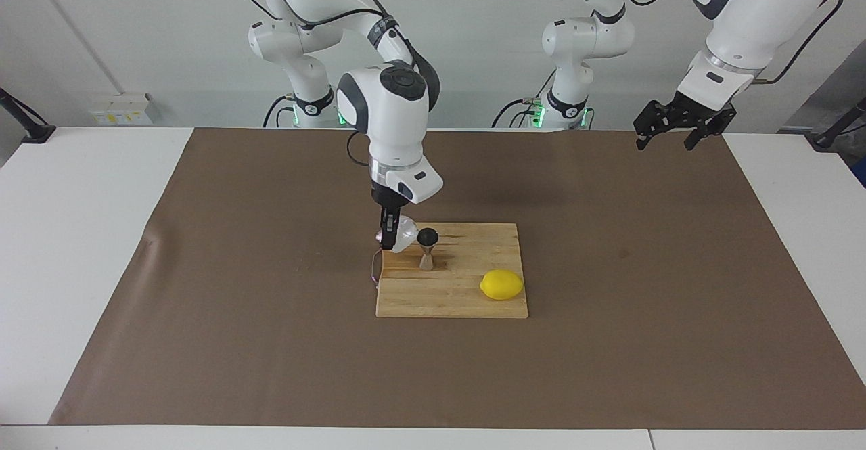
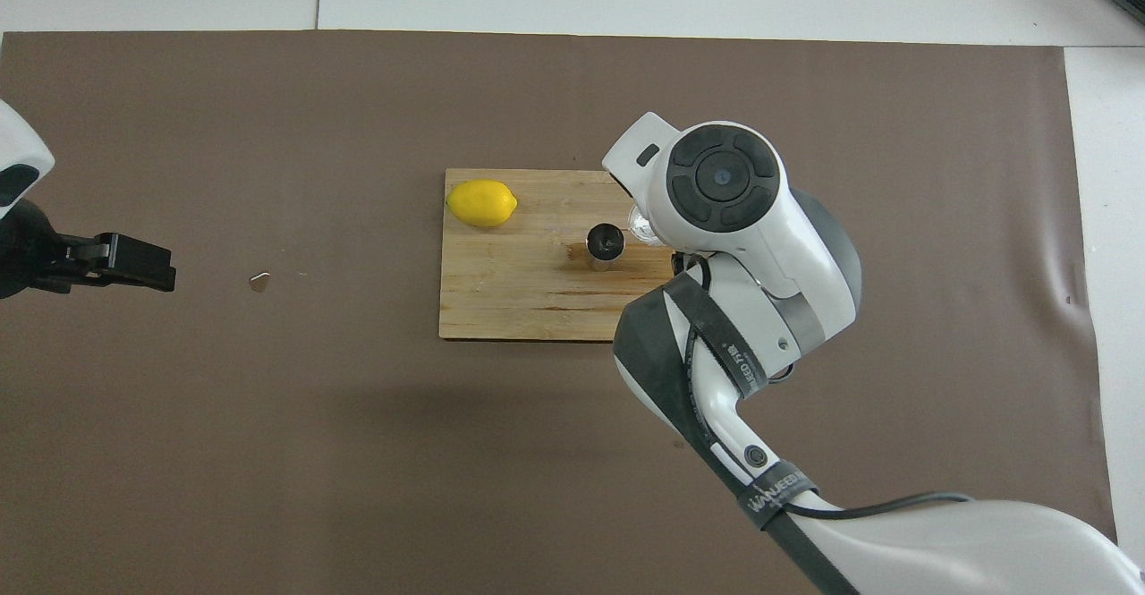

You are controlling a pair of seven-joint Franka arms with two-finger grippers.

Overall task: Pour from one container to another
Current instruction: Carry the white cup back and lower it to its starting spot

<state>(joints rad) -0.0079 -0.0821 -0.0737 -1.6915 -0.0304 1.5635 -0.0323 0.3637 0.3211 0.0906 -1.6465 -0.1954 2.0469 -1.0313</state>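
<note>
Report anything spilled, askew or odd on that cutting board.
Nothing is clearly spilled. The jigger stands upright on the cutting board; the right gripper holds the cup beside it. A darker patch surrounds the jigger.

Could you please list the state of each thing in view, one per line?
translucent cup: held in the air by the right gripper, beside the jigger's mouth.
jigger: upright on the cutting board.
lemon: lying on the cutting board.
right gripper: shut on the translucent cup.
left gripper: open, empty, waiting above the mat.
</note>
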